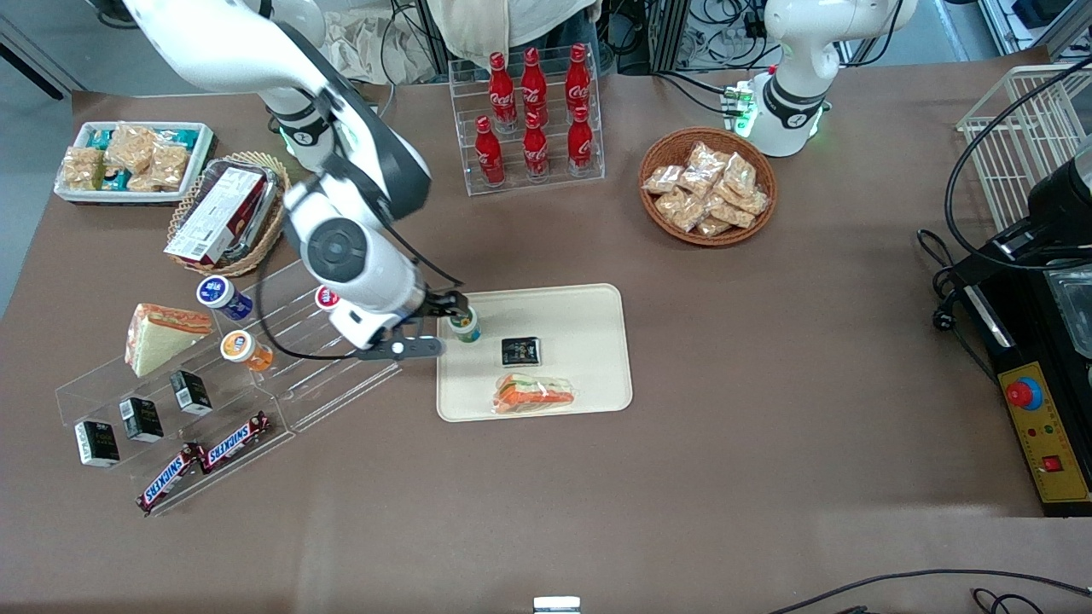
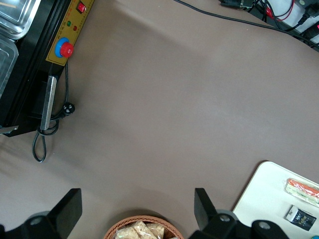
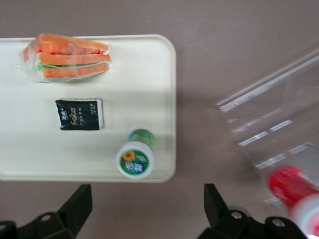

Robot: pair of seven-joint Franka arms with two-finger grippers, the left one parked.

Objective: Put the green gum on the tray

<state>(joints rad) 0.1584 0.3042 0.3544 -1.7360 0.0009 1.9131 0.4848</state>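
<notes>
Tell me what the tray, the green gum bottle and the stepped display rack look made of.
Tray: likely matte plastic, cream, moulded rounded rim.
Green gum: seemingly plastic, glossy printed lid.
Display rack: clear acrylic, table visible through it.
Gripper: above the gum, fingers open, apart from it.

The green gum (image 3: 135,159) has a green body and a white-rimmed lid with a green label bearing a small yellow flower. It stands on the cream tray (image 3: 164,74), beside a black packet (image 3: 79,114) with pale lettering and a wrapped sandwich (image 3: 67,57) striped orange and green. The black pincer (image 1: 456,311) hovers above it, fingers apart. The tabletop (image 1: 768,384) is plain brown.
</notes>
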